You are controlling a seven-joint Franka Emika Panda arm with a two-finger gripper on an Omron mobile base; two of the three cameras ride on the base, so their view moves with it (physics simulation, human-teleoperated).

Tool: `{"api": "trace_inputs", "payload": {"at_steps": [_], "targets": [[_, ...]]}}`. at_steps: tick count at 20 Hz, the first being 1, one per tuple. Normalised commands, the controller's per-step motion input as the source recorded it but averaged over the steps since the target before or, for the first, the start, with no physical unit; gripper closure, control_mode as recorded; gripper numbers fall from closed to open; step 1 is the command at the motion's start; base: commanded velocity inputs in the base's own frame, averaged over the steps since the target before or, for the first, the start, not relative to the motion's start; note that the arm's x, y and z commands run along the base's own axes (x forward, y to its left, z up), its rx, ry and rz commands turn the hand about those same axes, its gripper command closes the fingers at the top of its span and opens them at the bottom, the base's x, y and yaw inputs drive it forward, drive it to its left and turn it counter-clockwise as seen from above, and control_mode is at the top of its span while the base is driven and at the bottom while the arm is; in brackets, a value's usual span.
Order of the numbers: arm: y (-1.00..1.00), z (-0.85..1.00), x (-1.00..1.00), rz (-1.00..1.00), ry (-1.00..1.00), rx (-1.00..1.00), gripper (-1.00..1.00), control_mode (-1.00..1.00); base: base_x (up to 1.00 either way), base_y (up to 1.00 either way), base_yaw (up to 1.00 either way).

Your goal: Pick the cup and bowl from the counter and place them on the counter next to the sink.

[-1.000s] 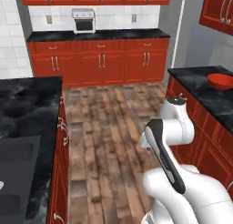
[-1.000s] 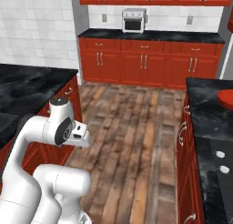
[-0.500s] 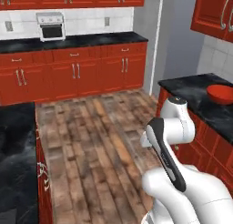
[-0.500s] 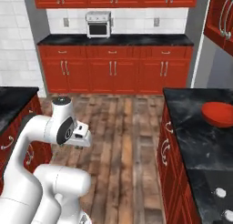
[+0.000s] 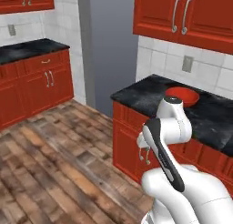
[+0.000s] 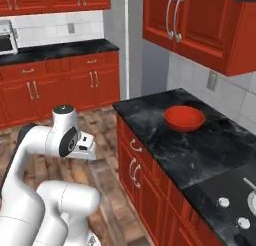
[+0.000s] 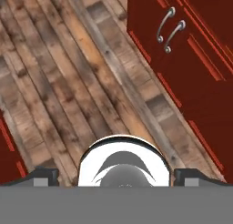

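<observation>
The red bowl [image 6: 184, 118] sits on the black marble desk [image 6: 210, 150], toward the wall side at about two o'clock from the arm in the right base view; in the left base view the bowl [image 5: 183, 97] peeks out just behind the arm's upper joint, at roughly one o'clock. It stands upright, well back from the desk's front edge, with bare stone all round it, which should leave room to come at its rim from above. No green cup can be made out on this stretch of desk, and no sink either. At four o'clock in the right base view the knobs of a stovetop [image 6: 235, 210] begin.

The arm is folded close to its body, hand tucked low and pointing down. That is why the hand view looks onto the wooden floor [image 7: 68, 73] and the red cabinet doors [image 7: 191, 59] with their metal handles, not onto the desk. The gripper [image 7: 116, 176] is released, its two tips standing wide apart at the bottom corners with nothing between them. Judging by this tucked carry pose, the reach for the bowl has not yet begun; the arm must first unfold and rise above the desk.
</observation>
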Motion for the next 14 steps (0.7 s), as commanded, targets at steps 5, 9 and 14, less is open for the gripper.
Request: {"api": "trace_inputs", "payload": {"at_steps": [5,9,14], "targets": [[0.00,0.00,0.00,0.00,0.00,0.00,-1.00,1.00,0.60,0.44,-0.81],[0.00,0.00,0.00,0.00,0.00,0.00,-1.00,1.00,0.70,0.55,-0.77],[0.00,0.00,0.00,0.00,0.00,0.00,-1.00,1.00,0.78,0.78,-0.59]]}}
